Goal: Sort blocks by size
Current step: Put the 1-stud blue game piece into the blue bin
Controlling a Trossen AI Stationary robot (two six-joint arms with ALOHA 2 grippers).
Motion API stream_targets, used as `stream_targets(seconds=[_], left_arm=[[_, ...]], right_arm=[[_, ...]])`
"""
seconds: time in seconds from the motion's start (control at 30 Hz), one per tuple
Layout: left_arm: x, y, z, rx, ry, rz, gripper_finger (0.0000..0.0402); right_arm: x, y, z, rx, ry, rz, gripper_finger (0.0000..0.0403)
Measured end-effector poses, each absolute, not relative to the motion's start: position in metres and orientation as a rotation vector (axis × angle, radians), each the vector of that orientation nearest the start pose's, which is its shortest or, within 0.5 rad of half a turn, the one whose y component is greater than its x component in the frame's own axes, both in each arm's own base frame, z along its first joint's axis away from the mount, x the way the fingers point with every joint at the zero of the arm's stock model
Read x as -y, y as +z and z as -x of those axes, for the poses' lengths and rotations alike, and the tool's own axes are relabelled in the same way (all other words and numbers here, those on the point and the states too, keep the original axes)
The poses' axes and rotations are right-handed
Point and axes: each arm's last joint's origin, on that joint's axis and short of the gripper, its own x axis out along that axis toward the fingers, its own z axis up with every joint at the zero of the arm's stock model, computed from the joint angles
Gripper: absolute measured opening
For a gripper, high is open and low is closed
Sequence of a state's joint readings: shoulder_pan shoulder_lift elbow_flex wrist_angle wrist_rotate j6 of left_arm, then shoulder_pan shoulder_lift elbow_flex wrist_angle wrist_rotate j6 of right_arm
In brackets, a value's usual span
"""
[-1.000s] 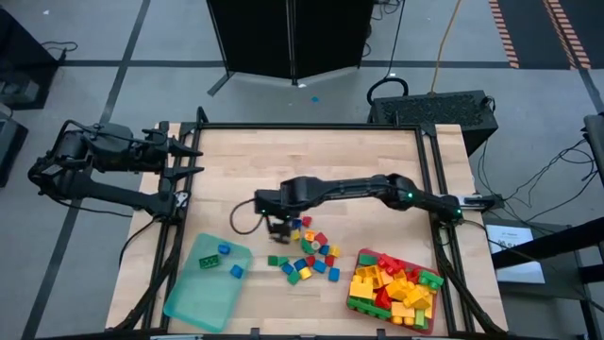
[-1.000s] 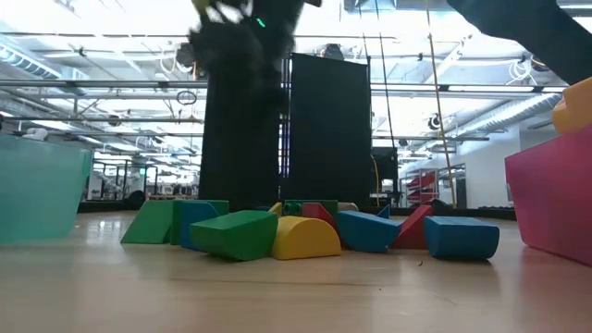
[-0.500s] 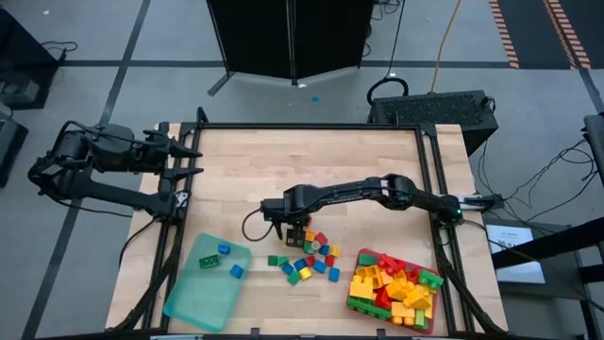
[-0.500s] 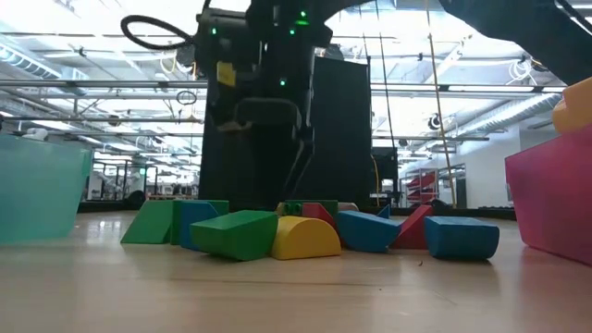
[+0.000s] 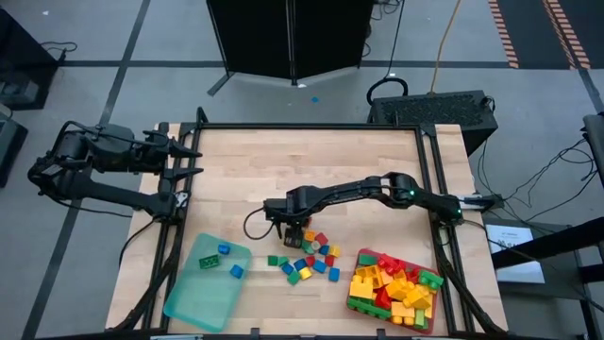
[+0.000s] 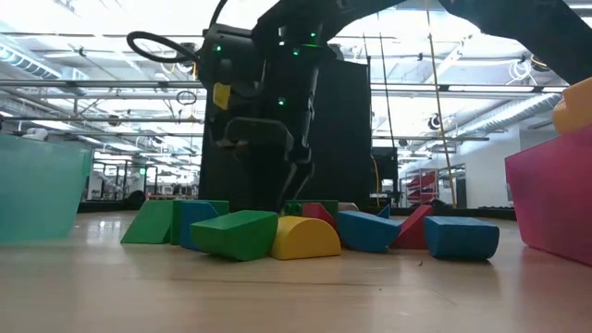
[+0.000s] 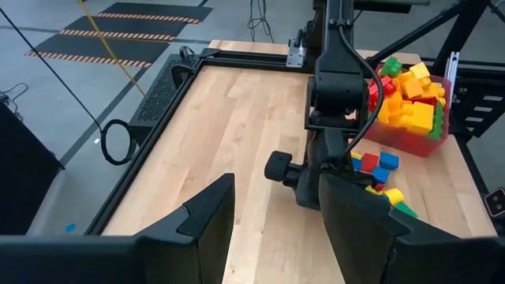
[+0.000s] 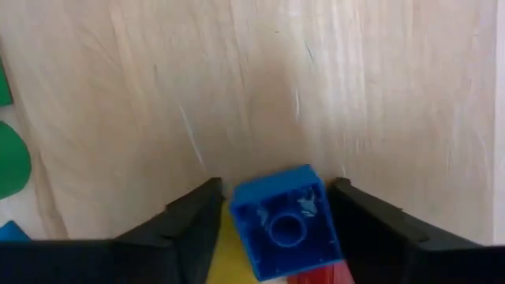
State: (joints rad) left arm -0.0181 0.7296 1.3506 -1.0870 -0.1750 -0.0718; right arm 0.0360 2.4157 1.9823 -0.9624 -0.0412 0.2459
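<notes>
Seen from overhead, with twelve o'clock at the table's far edge: at five o'clock a flat red tray (image 5: 351,300) sits heaped with larger yellow, red and green bricks (image 5: 394,288). At seven o'clock a translucent teal tray (image 5: 189,293) carries three small blocks (image 5: 223,250), two blue and one green. Between the two trays, just on the six o'clock side of centre, the loose pile of blocks (image 5: 307,260) lies scattered on the wooden table (image 5: 311,161).

The right gripper (image 5: 293,228) hangs over the pile's twelve o'clock edge, fingers pointing down. Its wrist camera shows a single blue cube (image 8: 286,223), hollow underside up, lying between the two dark fingers (image 8: 189,225); the claw is partly spread, with a narrow gap visible on either side of the cube, nothing gripped.

Farther off, at ten o'clock beyond the table's edge, the left gripper (image 5: 185,153) waits with its claw partly spread and empty.
</notes>
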Motion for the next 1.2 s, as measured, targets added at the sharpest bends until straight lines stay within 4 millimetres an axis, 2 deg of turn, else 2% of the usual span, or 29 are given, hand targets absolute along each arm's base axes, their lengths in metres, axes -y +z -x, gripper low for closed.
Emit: stream_targets(seconds=[0.17, 0.2, 0.37, 0.53, 0.63, 0.77, 0.9, 1.0, 1.13, 1.2], left_arm=[[-0.004, 0.428, -0.074, -0.458, 0.179, 0.023, 0.0187], [-0.004, 0.428, -0.074, -0.458, 0.179, 0.023, 0.0187], [-0.004, 0.428, -0.074, -0.458, 0.180, 0.022, 0.0187], [-0.004, 0.428, -0.074, -0.458, 0.182, 0.021, 0.0187], [-0.004, 0.428, -0.074, -0.458, 0.182, 0.020, 0.0187], [-0.004, 0.428, -0.074, -0.459, 0.182, 0.014, 0.0187], [-0.004, 0.428, -0.073, -0.458, 0.185, 0.011, 0.0187], [-0.004, 0.428, -0.074, -0.460, 0.188, -0.007, 0.0187], [-0.005, 0.428, -0.073, -0.459, 0.199, -0.010, 0.0187], [-0.005, 0.428, -0.074, -0.459, 0.199, -0.010, 0.0187]], right_arm=[[-0.018, 0.134, -0.480, -1.413, -0.119, -0.199, 0.0125], [-0.017, 0.134, -0.480, -1.414, -0.120, -0.200, 0.0116], [-0.017, 0.134, -0.480, -1.416, -0.122, -0.200, 0.0117], [-0.018, 0.149, -0.488, -1.383, -0.110, -0.192, 0.0117], [-0.017, 0.169, -0.500, -1.282, -0.110, -0.189, 0.0117], [-0.019, 0.210, -0.515, -1.094, -0.090, -0.206, 0.0117], [-0.037, 0.244, -0.531, -0.857, -0.015, -0.207, 0.0117], [-0.055, 0.265, -0.544, -0.619, 0.114, -0.196, 0.0117], [-0.080, 0.280, -0.555, -0.383, 0.312, -0.197, 0.0117], [-0.089, 0.281, -0.555, -0.366, 0.351, -0.185, 0.0116]])
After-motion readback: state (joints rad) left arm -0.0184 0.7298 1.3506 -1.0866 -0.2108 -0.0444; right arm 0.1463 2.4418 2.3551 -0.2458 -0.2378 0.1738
